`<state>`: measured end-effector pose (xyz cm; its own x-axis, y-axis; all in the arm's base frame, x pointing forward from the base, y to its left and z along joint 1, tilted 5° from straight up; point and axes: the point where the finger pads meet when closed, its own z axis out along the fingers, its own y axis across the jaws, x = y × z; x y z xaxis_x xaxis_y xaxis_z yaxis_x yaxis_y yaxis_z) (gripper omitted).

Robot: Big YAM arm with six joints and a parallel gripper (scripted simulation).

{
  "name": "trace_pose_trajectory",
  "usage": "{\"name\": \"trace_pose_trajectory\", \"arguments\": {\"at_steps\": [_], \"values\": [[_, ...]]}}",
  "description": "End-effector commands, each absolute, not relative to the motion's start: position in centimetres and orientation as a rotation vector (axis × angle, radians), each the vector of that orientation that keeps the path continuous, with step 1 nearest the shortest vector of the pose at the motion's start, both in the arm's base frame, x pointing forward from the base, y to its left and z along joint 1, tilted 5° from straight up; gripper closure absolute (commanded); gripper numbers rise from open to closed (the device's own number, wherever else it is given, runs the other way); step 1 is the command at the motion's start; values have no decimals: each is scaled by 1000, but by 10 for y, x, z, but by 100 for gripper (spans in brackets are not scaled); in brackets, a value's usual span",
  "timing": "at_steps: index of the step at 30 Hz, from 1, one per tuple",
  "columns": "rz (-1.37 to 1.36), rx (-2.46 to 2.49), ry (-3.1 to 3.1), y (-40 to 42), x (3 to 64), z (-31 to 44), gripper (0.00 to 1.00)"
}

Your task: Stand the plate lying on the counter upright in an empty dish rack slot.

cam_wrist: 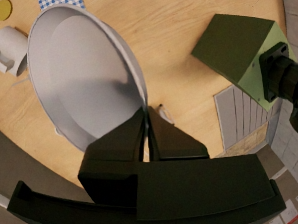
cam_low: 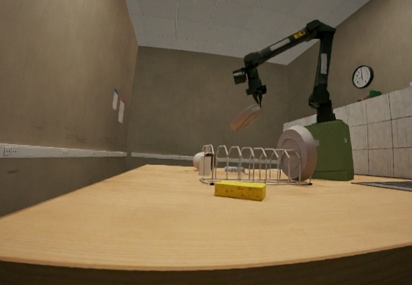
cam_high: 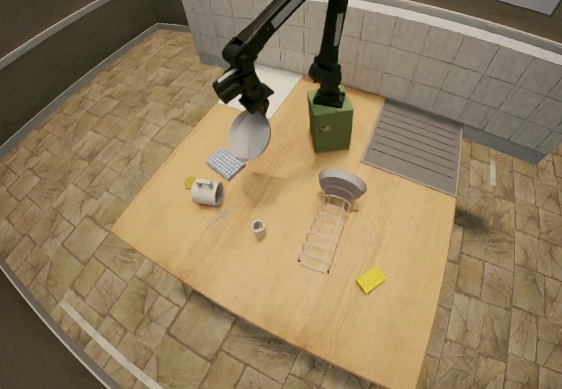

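My gripper (cam_high: 254, 109) is shut on the rim of a white plate (cam_high: 249, 135) and holds it tilted high above the counter, left of the green arm base. The held plate also shows in the exterior view (cam_low: 245, 117), hanging under the fingers (cam_low: 259, 102), and in the wrist view (cam_wrist: 83, 86), where the fingertips pinch its edge. The wire dish rack (cam_high: 325, 234) stands on the counter to the right. The other plate (cam_high: 342, 183) stands upright in the rack's far end slot, also in the exterior view (cam_low: 298, 152). The other slots of the rack (cam_low: 253, 164) are empty.
A checked cloth (cam_high: 225, 163), a white mug on its side (cam_high: 207, 192), a yellow disc (cam_high: 189, 182), a spoon (cam_high: 222, 215) and a small cup (cam_high: 258, 228) lie left of the rack. A yellow sponge (cam_high: 370, 279) lies near the front right. The green base block (cam_high: 330, 122) and a grey drain mat (cam_high: 414, 145) are at the back.
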<state>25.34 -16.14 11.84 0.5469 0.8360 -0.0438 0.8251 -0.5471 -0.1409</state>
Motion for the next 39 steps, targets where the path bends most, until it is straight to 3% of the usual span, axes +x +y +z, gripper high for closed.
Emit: {"name": "trace_pose_trajectory", "arguments": {"at_steps": [1,39], "values": [[110,-2721,-1470,-168,274,146,100],[161,-2691,-1573,-163,277,149,100]]}}
